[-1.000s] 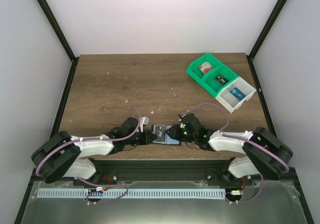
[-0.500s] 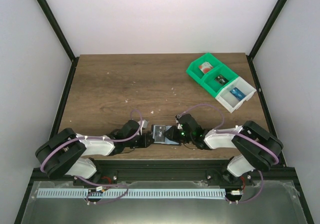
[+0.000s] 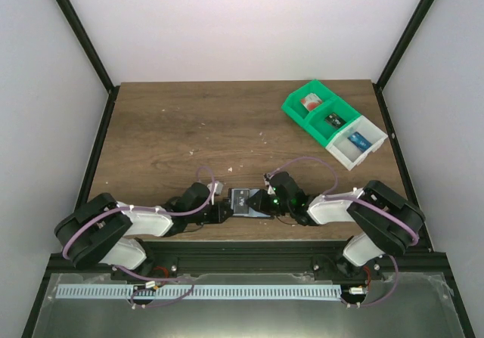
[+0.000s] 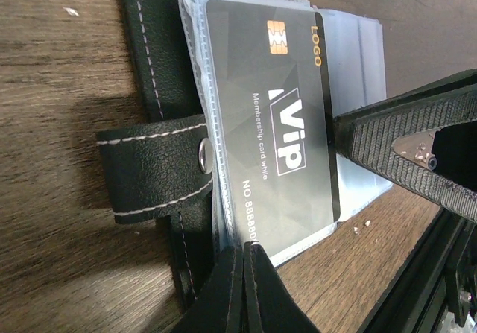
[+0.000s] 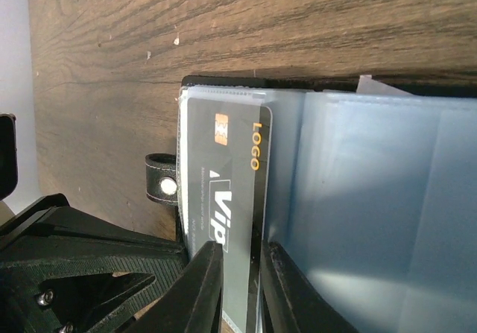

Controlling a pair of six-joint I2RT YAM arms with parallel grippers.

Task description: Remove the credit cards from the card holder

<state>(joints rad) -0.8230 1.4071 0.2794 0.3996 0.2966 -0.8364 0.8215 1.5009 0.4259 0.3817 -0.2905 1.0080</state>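
The card holder [image 3: 255, 209] lies open near the table's front edge, between both grippers. It shows black stitched leather [image 4: 160, 57] with a snap tab, and pale blue clear sleeves [image 5: 373, 199]. A dark grey credit card [image 4: 276, 124] marked "Vip" sticks partly out of a sleeve. My left gripper [image 4: 247, 277] is shut on the holder's near edge, by the sleeve seam. My right gripper [image 5: 242, 277] has its fingers closed to a narrow gap on the long edge of the credit card [image 5: 227, 191]. In the top view the left gripper [image 3: 225, 211] and right gripper [image 3: 266, 202] face each other across the holder.
A green bin [image 3: 301, 113] and a white bin [image 3: 369, 149] stand at the back right, each with small cards inside. Pale crumbs dot the wood. The table's front edge and a black rail [image 4: 440, 273] run just in front of the holder.
The right gripper's fingers have narrowed onto the card's edge. Both arms have shifted slightly, and the holder sits a little farther left than a second ago.
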